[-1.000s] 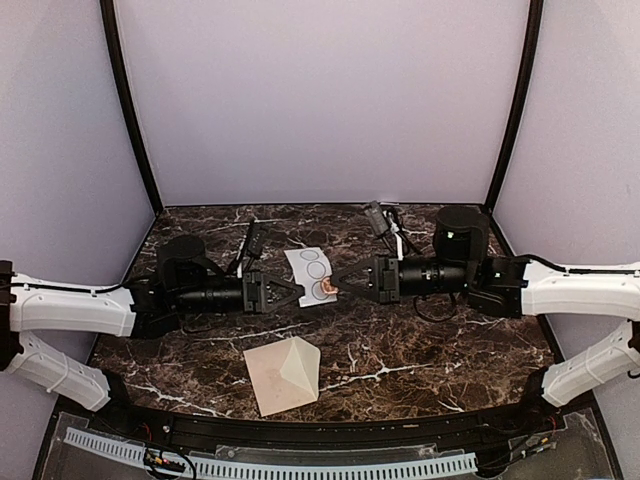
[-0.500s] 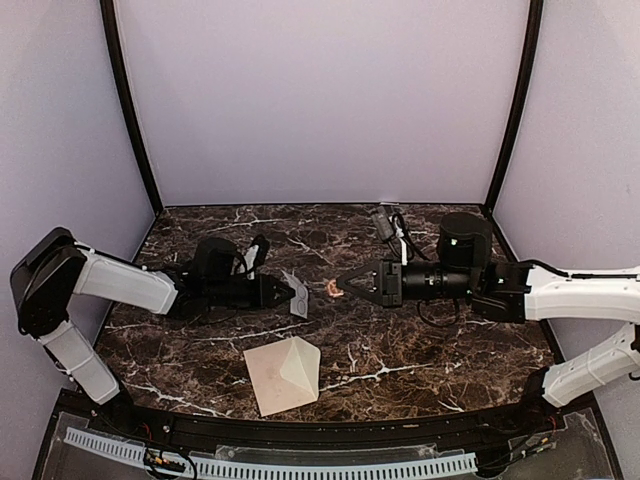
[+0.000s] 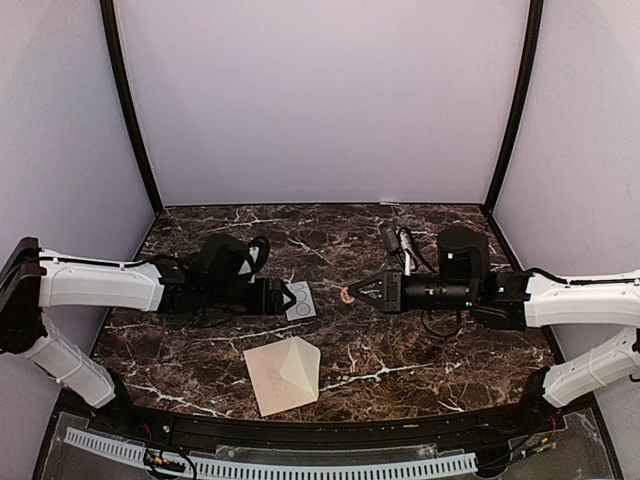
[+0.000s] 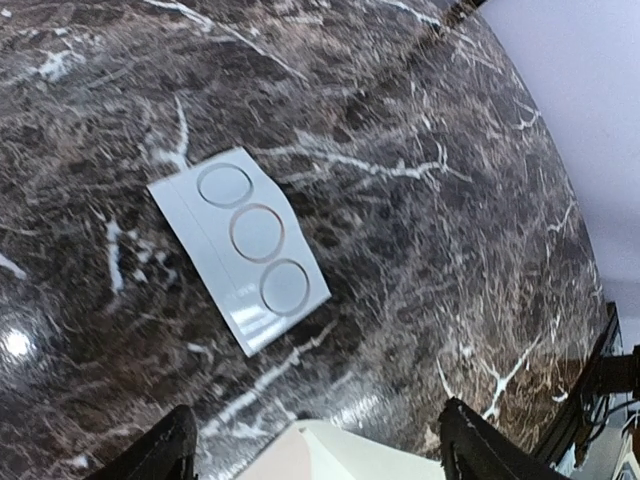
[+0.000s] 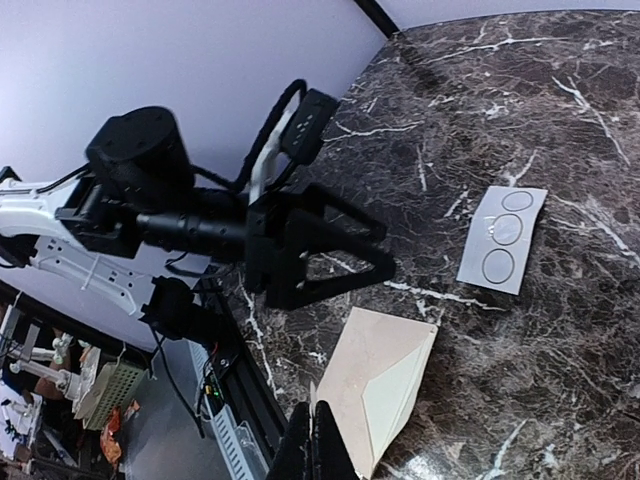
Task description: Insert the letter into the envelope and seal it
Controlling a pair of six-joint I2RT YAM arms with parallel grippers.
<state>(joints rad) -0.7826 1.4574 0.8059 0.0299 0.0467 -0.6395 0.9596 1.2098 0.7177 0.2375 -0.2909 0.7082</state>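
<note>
The pinkish-tan envelope (image 3: 268, 378) lies flat near the table's front, its paler pointed flap (image 3: 300, 368) open to the right. It also appears in the right wrist view (image 5: 372, 372) and at the lower edge of the left wrist view (image 4: 330, 458). The letter is hidden. My left gripper (image 3: 287, 298) hovers open and empty just left of a small white card printed with circles (image 3: 301, 300). My right gripper (image 3: 350, 293) is shut on a small orange sticker (image 3: 345, 294), right of the card and behind the envelope.
The circle card (image 4: 240, 245) lies flat on the dark marbled table (image 3: 430, 350), also seen from the right wrist (image 5: 502, 238). Cables and a black block (image 3: 390, 238) sit behind the right arm. Lilac walls enclose the back and sides.
The left gripper opened and let go of the card, which now lies flat on the table. The right gripper drew back to the right with the sticker.
</note>
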